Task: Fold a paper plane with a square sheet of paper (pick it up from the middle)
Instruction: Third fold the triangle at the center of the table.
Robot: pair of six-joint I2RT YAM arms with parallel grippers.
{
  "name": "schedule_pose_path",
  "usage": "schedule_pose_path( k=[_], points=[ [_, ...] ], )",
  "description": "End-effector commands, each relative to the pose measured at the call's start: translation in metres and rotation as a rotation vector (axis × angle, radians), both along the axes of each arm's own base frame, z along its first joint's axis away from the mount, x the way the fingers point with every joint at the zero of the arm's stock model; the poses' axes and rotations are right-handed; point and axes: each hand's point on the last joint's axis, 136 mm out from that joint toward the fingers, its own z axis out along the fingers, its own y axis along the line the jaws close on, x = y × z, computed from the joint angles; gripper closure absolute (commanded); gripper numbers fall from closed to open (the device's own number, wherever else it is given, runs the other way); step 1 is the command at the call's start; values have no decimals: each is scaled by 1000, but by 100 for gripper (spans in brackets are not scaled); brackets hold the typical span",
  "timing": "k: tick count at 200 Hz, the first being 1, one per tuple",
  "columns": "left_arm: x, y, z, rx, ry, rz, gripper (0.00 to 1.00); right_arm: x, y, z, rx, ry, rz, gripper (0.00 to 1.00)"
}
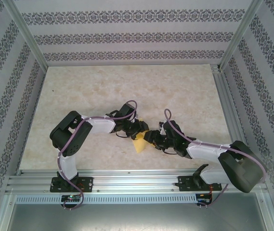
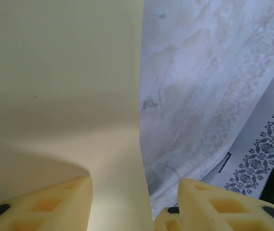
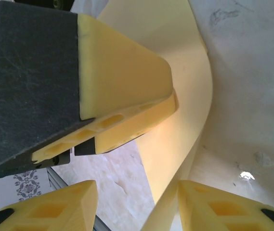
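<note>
Over the near middle of the table (image 1: 127,86), where the two wrists meet, the left gripper (image 2: 134,197) has its jaws spread. The square sheet of paper (image 2: 59,96) runs up between them toward 12 o'clock, its face lying along the finger (image 2: 40,207) at 7 o'clock. The right gripper (image 3: 137,204) is spread too. There the sheet bows in a curve from 12 o'clock down to the finger (image 3: 228,207) at 5 o'clock, and a finger of the left gripper reaches in from 10 o'clock and bears on that curve. Neither gripper appears to pinch the paper. From above, a small yellow corner shows at 6 o'clock of where the tips meet.

I judge the step to be shaping a fold. To do it well, one gripper should close on the sheet before the other moves. The edges should then be brought level and the bow pressed flat slowly, so the crease runs straight.
</note>
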Motion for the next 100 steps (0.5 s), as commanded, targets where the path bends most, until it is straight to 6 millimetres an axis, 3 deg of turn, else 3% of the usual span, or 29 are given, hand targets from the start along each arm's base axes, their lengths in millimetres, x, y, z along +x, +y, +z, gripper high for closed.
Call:
schedule_pose_path(
  k=[1,36,70,100],
  points=[
    [-5,-8,-1,-16,3,-33,48,13,11,17,38,-61,-10,52],
    [-10,-7,1,-26,7,-55,49,15,13,13,25,-55,-10,52],
    [-13,-2,5,-2,-4,-80,64,15,11,9,16,-50,-19,52],
    [-15,-2,9,5,-17,-119,67,17,10,10,13,-55,-25,52]
  ],
)
